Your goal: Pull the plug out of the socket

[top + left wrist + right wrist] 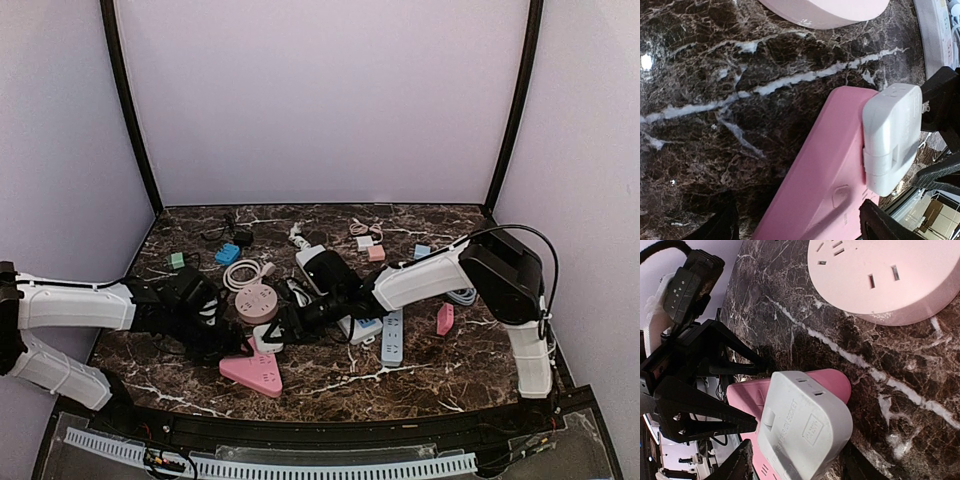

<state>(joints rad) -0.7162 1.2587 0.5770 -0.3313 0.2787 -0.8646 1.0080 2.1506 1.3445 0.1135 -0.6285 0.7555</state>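
Two-handed job: close wide-spread left pincer (pixel 797 225) onto pink triangular plastic socket (pixel 815 190) on dark marble surface (pixel 715 75), pinning it down. Hold of right pincer (pixel 800 467) on white boxy plug (pixel 800 425) seated in its corner: not yet. Squeeze, pull straight out.

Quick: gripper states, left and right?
Left gripper: open, jaws either side of the pink socket.
Right gripper: open around the white plug.

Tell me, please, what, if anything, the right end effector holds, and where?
The right end effector holds nothing yet; its jaws are open around the white plug.
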